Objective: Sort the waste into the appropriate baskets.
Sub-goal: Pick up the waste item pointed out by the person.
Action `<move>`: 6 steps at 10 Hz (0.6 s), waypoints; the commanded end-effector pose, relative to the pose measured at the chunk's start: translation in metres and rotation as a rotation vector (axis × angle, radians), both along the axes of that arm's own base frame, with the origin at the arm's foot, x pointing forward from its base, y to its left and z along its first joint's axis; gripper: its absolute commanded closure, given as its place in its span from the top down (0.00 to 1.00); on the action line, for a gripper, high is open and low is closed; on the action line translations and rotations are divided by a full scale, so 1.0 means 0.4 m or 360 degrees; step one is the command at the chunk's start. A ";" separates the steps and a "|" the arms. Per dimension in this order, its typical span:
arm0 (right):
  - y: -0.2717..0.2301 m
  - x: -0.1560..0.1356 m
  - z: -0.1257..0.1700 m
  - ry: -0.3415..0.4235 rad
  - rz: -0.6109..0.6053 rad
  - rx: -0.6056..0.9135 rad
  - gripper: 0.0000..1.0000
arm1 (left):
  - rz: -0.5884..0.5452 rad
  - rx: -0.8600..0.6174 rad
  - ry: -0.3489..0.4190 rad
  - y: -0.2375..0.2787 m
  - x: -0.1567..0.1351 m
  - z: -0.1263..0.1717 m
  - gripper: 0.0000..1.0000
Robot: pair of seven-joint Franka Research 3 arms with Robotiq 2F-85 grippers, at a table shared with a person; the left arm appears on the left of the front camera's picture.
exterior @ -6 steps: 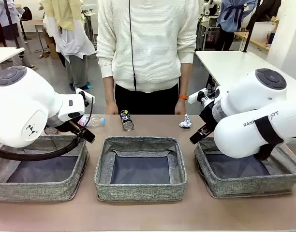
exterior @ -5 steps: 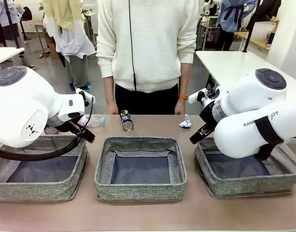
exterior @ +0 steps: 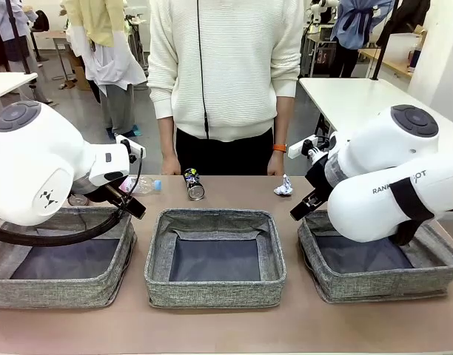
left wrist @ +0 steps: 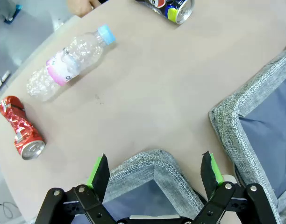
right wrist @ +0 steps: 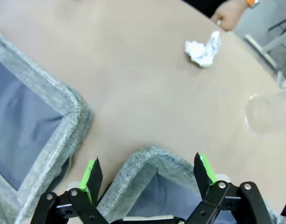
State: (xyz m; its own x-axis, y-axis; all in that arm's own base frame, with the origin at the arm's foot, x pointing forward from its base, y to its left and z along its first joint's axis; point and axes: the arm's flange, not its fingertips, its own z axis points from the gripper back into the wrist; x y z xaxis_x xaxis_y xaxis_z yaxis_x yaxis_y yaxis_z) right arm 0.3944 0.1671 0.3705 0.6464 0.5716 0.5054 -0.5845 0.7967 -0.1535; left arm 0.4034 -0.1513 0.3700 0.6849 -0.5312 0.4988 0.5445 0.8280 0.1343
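The left fingers and right fingers are standing apart, empty, ready for picking. The bottle, can and paper wad are lying on the counter beyond the middle basket, awaiting sorting.

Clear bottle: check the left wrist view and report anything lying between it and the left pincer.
Nothing visible. The open left pincer hangs above a basket corner; bare tabletop runs from there to the clear bottle. The crushed red can lies off to one side, apart from it.
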 end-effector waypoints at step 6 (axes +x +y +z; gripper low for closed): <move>-0.034 -0.042 0.134 0.0095 0.0127 0.0166 1.00 | -0.0062 -0.0055 0.0088 0.039 -0.046 0.161 1.00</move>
State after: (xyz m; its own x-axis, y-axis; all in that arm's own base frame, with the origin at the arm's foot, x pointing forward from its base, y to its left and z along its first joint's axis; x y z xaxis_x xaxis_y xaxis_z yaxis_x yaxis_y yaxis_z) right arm 0.3866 0.1749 0.3822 0.6542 0.5612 0.5071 -0.6037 0.7913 -0.0968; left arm 0.3973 -0.1551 0.3863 0.6928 -0.5356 0.4829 0.5610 0.8210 0.1059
